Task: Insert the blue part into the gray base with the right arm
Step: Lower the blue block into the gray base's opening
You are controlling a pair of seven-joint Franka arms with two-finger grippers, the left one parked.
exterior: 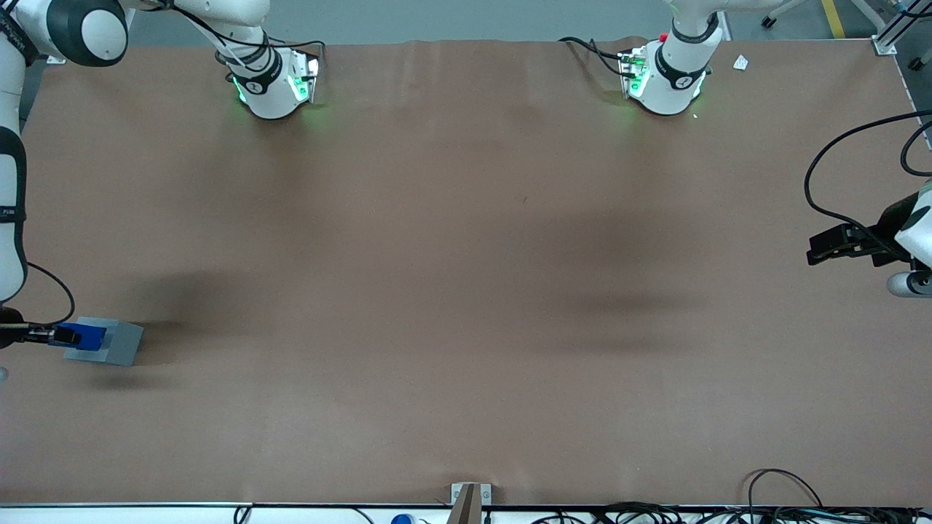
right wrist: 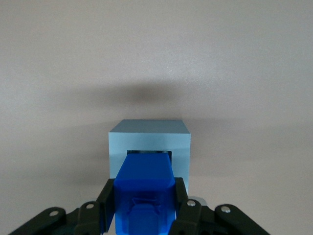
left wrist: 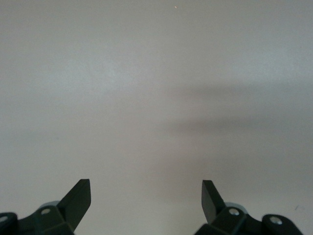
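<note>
Tabletop (exterior: 466, 291): end effector (right wrist: 145, 208) raised, pointing down, clasping blue part (right wrist: 145, 188).

No readable text, label or number anywhere: none on the blue part (right wrist: 145, 188), gray base (right wrist: 149, 134), claw (right wrist: 145, 213) or desk (exterior: 466, 291).
</note>
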